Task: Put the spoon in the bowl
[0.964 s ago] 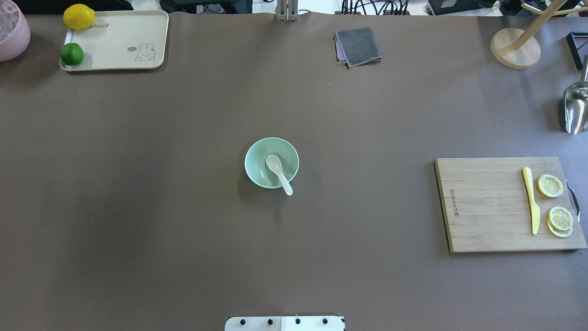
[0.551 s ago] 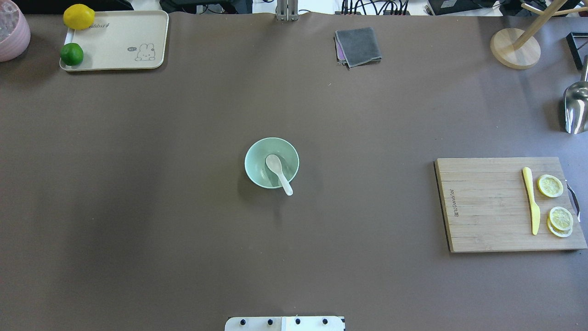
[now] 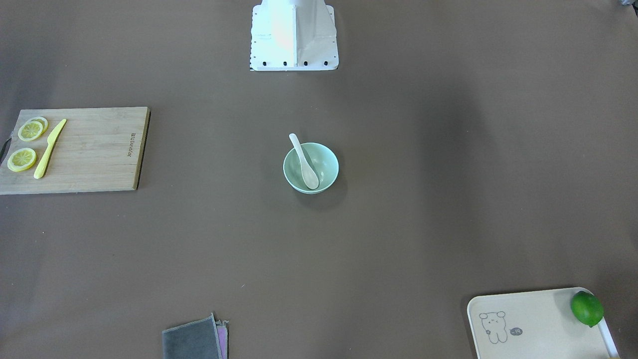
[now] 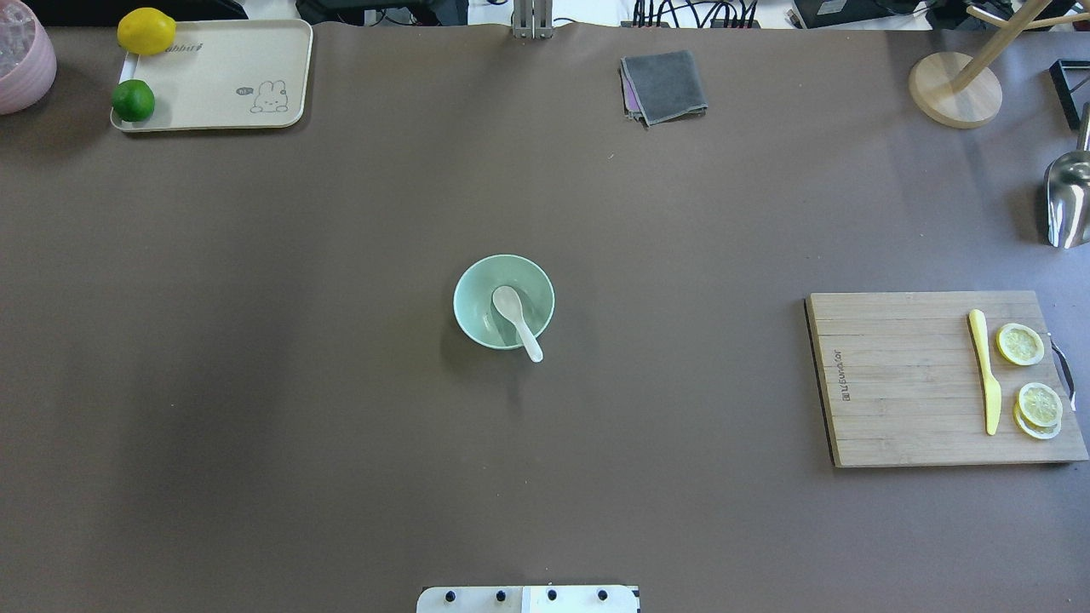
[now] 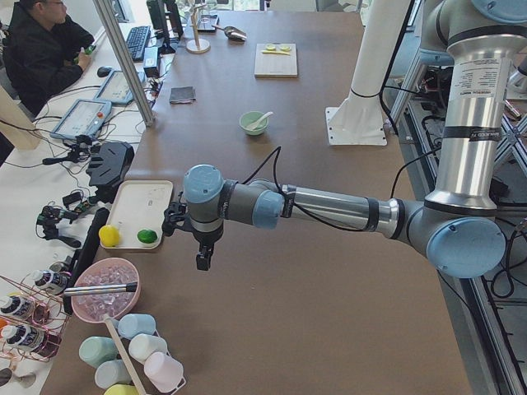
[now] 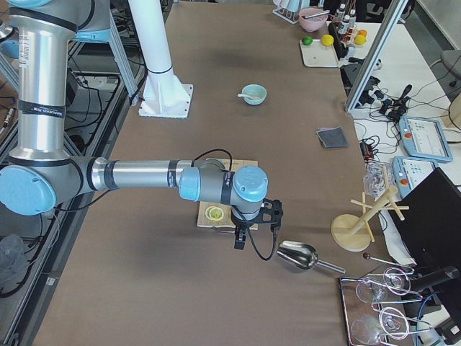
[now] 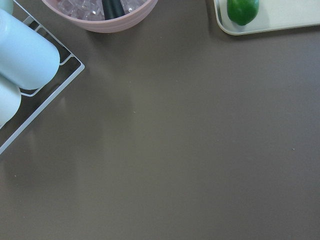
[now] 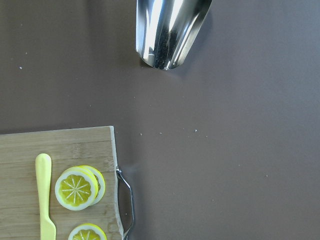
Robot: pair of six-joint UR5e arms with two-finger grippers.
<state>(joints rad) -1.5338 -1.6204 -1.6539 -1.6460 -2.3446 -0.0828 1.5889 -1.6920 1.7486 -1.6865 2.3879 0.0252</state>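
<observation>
Spoon: your white soup spoon lies in the mint-green bowl at mid-bench, scoop down on the inside, handle propped on the rim and poking out toward the robot's base; I judge that lean keeps it from sliding out
Task state: placement looks done to me, nothing grips the spoon
Left gripper: parked over bare bench near the left end, well apart from the bowl; you cannot tell whether its fingers are spread or pressed together
Right gripper: hangs near the right end, between the cutting board and the steel scoop; finger state likewise cannot be told
Tray: far left corner, holds a lemon and a lime
Pink bowl: beside the tray, filled with clear ice-like cubes
Cutting board: carries the yellow knife and lemon slices
</observation>
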